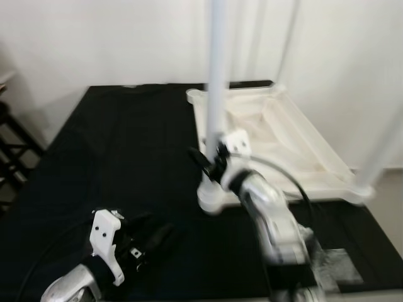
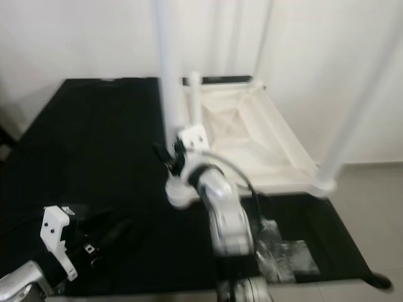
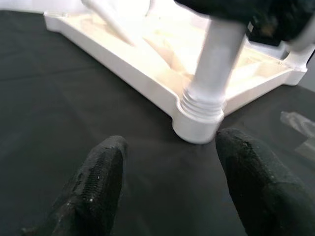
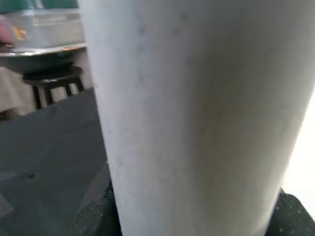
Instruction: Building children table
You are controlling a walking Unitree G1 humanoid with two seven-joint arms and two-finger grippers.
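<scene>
A white children's table (image 1: 327, 160) lies upside down on a black cloth at the right. A white leg (image 1: 216, 94) stands upright in the near left corner socket (image 1: 211, 200). My right gripper (image 1: 211, 160) is shut on that leg low down; in the right wrist view the leg (image 4: 197, 118) sits between the black fingers (image 4: 93, 211). Another leg (image 1: 380, 154) rises at the near right corner. My left gripper (image 1: 157, 236) hovers open over the cloth at the front left, its fingers (image 3: 98, 182) pointing at the socket (image 3: 199, 123) with nothing between them.
The black cloth (image 1: 126, 157) covers the work surface. A clear plastic bag (image 1: 337, 264) lies at the front right near the edge. A dark stool (image 1: 12, 145) stands off to the left. A white wall runs behind.
</scene>
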